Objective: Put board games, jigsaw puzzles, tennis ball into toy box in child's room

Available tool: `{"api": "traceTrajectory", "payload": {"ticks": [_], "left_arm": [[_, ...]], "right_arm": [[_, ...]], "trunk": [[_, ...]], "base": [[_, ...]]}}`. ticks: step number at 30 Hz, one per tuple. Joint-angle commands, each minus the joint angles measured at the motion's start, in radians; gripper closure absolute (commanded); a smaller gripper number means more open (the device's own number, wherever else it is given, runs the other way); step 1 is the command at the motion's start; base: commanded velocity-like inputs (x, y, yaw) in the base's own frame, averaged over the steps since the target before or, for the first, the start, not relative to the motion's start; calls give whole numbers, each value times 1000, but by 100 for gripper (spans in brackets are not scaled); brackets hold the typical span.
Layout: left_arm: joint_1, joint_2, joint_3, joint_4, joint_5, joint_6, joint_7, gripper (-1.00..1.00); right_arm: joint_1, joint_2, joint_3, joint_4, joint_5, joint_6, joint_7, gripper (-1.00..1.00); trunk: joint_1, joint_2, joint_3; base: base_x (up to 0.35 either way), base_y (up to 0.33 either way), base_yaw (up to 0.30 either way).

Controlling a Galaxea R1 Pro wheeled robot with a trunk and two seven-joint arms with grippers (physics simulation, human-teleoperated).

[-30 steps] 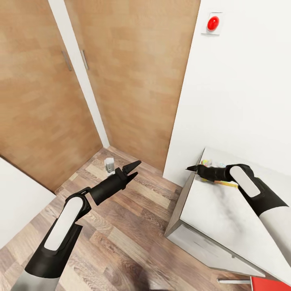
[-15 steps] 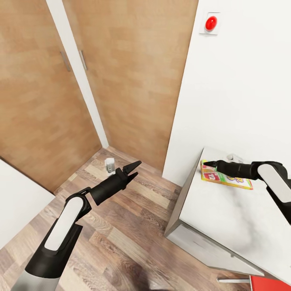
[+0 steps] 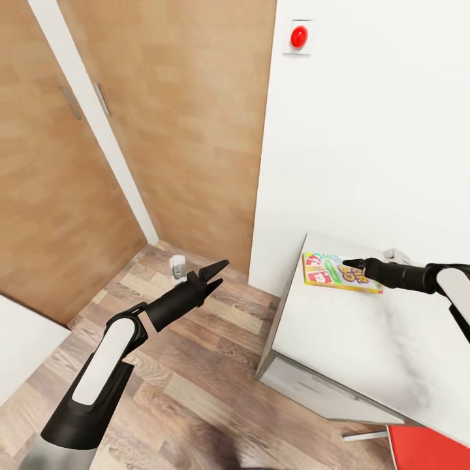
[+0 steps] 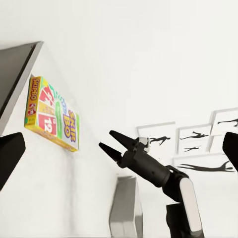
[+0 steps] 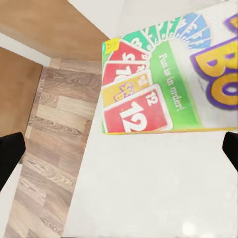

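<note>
The green-yellow-red SKIP-BO board game (image 3: 333,271) lies flat on the table (image 3: 365,333), close to its far left corner. My right gripper (image 3: 349,264) hovers just over the box's right part, open and holding nothing. The right wrist view looks straight down on the box (image 5: 148,94). From the left wrist view the box (image 4: 52,114) and the open right gripper (image 4: 106,139) stand apart. A pale grey bin (image 4: 126,208), seemingly the toy box, stands past the right arm. My left gripper (image 3: 219,273) is open over the plank floor, left of the table.
Tall wooden doors (image 3: 163,130) fill the left wall, with a small white object (image 3: 176,266) on the floor before them. A red round button (image 3: 298,37) sits high on the white wall. White drawers (image 3: 313,391) front the table; something red (image 3: 424,450) lies below.
The whole view has swung, shifting everything left. My right gripper has drawn back from the table's corner, and the SKIP-BO box that was under it now lies uncovered on the table.
</note>
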Motion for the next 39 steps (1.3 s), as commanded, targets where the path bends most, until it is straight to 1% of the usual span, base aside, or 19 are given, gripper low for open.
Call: {"api": "traceTrajectory", "payload": {"ticks": [1, 11, 16, 19, 25, 39], "left_arm": [[-1, 1, 0, 0, 1, 2, -1, -100], [-1, 1, 0, 0, 0, 1, -2, -100], [-1, 1, 0, 0, 0, 1, -1, -100], [-1, 1, 0, 0, 0, 1, -1, -100], [-1, 1, 0, 0, 0, 1, 0, -100], [0, 1, 0, 0, 0, 0, -3, -100]], "right_arm": [[1, -4, -2, -1, -2, 2, -2, -100], [5, -15, -15, 14, -1, 1, -3, -100], [0, -18, -18, 66, -1, -3, -4, -100], [-1, -18, -18, 80, -1, -4, -4, -100], [-3, -19, -19, 120, -1, -8, -5, -100], [-6, -18, -20, 196, 0, -11, -5, -100]], "trunk": [[1, -2, -2], [1, -2, -2], [1, -2, -2], [1, -2, -2], [1, -2, -2], [1, -2, -2]], "base": [[0, 0, -251], [0, 0, -265], [2, 0, -232], [21, 0, -149], [117, 0, -84], [239, 0, -22]]}}
